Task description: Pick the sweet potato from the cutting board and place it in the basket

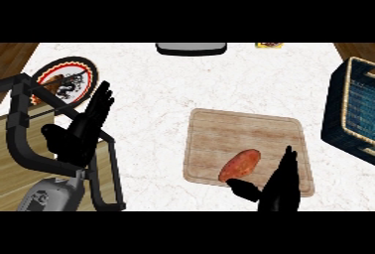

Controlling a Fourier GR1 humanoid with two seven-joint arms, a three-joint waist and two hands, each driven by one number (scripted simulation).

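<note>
On the white marbled counter (154, 99), an orange-red sweet potato (239, 165) lies on the pale wooden cutting board (245, 131). The dark woven basket (355, 109) sits right. The right hand (278, 191), fingers straight, stands just beside the potato; the left hand (84, 126) rests open at left.

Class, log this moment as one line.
sweet potato: on cutting board | right hand: open, beside it | left hand: open, resting | basket: right

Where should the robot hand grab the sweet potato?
Probably around the middle of the sweet potato, coming from its right side, where the right robot hand is open. It lies flat and slanted on the cutting board, so fingers should close across its narrow width.
</note>
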